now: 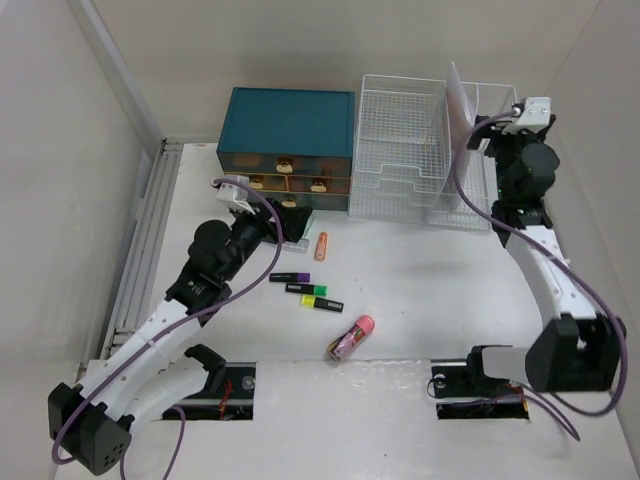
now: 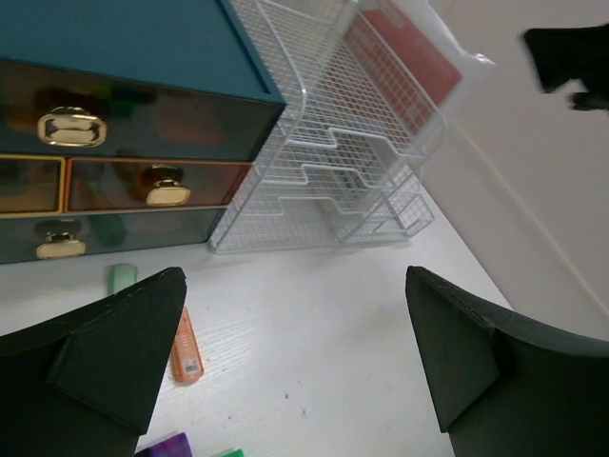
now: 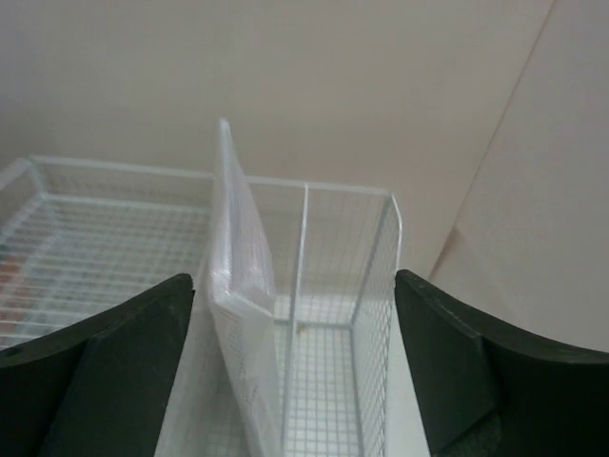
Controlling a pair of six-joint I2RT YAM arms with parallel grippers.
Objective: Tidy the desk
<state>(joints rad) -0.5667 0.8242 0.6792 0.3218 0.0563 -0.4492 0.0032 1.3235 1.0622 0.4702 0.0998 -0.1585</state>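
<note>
The white desk holds loose items: an orange marker, purple, green and yellow highlighters, and a pink tube. My left gripper is open and empty, high over the desk in front of the teal drawer cabinet. In the left wrist view my left gripper has the orange marker beside its left finger. My right gripper is open at the white wire basket. A clear plastic sleeve stands upright between its jaws, ungripped.
A grey rail runs along the desk's left edge. White walls enclose the sides and back. A small green eraser lies in front of the cabinet's bottom drawer. The basket has stepped tiers and a narrow right compartment.
</note>
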